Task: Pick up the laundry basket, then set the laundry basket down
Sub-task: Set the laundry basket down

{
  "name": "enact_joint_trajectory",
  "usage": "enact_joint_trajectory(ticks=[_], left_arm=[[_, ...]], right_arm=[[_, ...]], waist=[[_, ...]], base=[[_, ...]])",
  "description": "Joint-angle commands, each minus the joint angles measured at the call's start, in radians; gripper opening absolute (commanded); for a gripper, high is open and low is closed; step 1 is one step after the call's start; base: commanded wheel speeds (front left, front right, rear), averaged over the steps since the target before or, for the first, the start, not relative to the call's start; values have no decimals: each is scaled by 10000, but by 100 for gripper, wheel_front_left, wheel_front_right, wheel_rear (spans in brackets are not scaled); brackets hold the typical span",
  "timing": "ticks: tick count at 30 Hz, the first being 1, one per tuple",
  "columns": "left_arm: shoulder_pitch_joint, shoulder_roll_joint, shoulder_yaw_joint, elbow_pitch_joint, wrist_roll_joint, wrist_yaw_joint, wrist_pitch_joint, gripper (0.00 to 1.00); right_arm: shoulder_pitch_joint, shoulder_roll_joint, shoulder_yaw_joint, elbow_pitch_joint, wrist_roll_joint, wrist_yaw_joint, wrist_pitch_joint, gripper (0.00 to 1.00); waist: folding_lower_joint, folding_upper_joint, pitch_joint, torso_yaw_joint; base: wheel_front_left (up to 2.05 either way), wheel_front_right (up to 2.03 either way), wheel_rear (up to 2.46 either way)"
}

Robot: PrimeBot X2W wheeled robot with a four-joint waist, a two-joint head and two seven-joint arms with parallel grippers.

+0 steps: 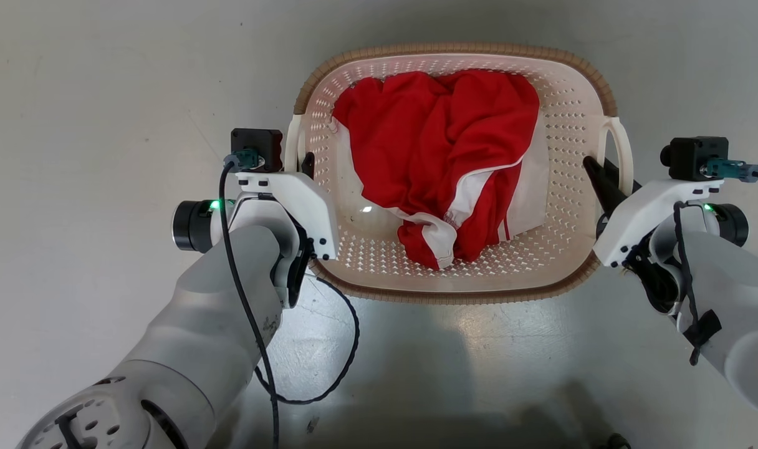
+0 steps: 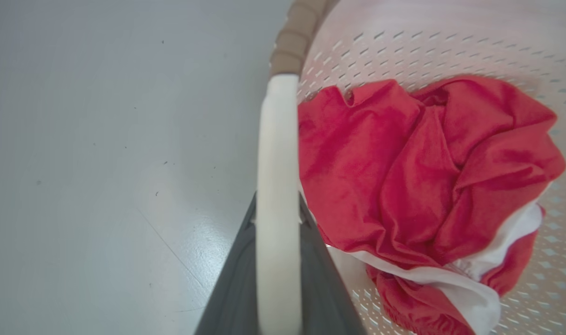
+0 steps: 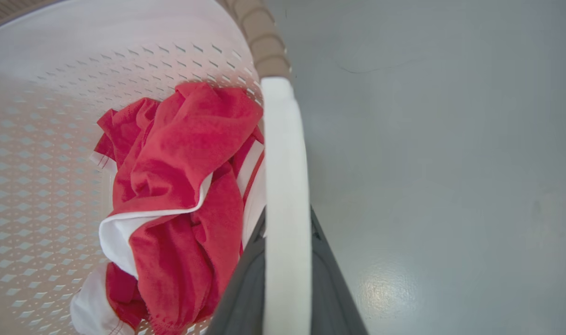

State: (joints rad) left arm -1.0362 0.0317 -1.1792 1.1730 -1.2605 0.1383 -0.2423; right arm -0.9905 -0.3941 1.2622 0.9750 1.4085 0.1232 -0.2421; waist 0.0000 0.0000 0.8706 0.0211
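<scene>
**A:** The left claw (image 1: 299,163), what is it doing?

**B:** It's clamped on the laundry basket (image 1: 454,48). Its two dark fingers straddle the white left handle (image 2: 277,153), one on each side and pressed close.

**A:** And the right claw (image 1: 606,174)?

**B:** The same on the other side. It's closed around the right handle (image 3: 285,163), and the loop runs up between its fingers.

**A:** So where does the basket sit?

**B:** Directly between the two claws, ahead of the robot, with its long side across the head view. Each claw meets it at the middle of a short side, at rim height.

**A:** Is it on the floor (image 1: 73,125)?

**B:** There's grey floor all around it, but I can't tell whether it's resting or raised.

**A:** Is anything in it?

**B:** A crumpled red and white cloth (image 1: 435,143) lies across the middle of the bottom, apart from both claws.
</scene>
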Motion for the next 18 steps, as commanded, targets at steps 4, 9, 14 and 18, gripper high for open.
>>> enact_joint_trajectory(ticks=[4,9,14,18], left_arm=[[-170,185,-6,-55,-167,167,-161,0],[-203,185,-123,-63,-232,181,-176,21],[-165,185,-242,-94,-374,81,-180,100],[-159,185,-355,-96,-470,106,-178,100]], right_arm=[[321,-162,102,-113,42,75,-175,0],[293,-154,104,-81,84,75,-187,6],[272,-109,98,24,128,75,-193,100],[270,-80,102,98,156,75,-194,100]], waist=[[0,0,103,7],[0,0,143,7],[0,0,135,13],[0,0,121,30]], base=[[0,0,0],[0,0,0],[0,0,0],[0,0,0]])
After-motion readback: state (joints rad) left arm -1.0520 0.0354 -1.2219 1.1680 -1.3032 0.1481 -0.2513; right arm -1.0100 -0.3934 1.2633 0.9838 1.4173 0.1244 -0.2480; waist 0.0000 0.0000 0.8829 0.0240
